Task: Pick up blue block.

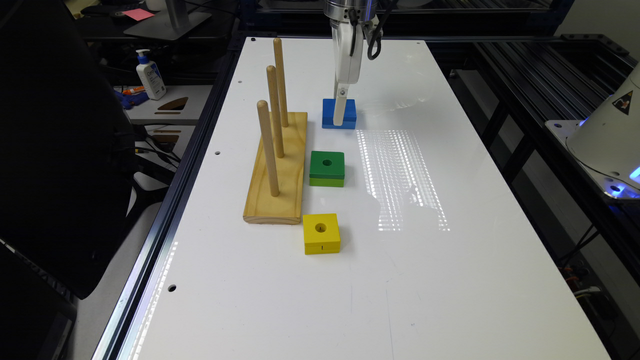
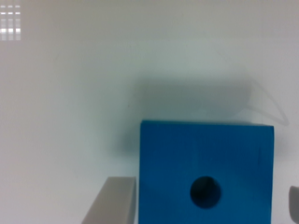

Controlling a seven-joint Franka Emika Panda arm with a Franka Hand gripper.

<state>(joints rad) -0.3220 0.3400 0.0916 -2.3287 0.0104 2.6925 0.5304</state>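
Note:
The blue block (image 1: 330, 114) rests on the white table (image 1: 450, 280), beside the far end of the wooden peg stand in the exterior view. My gripper (image 1: 340, 119) has come straight down over it, low at the block's level. In the wrist view the blue block (image 2: 205, 158) with its round centre hole lies between my fingers. One grey finger (image 2: 114, 200) stands close beside one side of it. The other finger (image 2: 295, 203) shows at the frame's edge with a small gap to the block. The gripper (image 2: 205, 205) is open around the block.
A wooden base (image 1: 277, 175) with three upright pegs (image 1: 268, 147) stands at the exterior view's left of the blocks. A green two-tone block (image 1: 327, 168) and a yellow block (image 1: 321, 233) lie nearer the camera. The table's right half is bare, with glare stripes.

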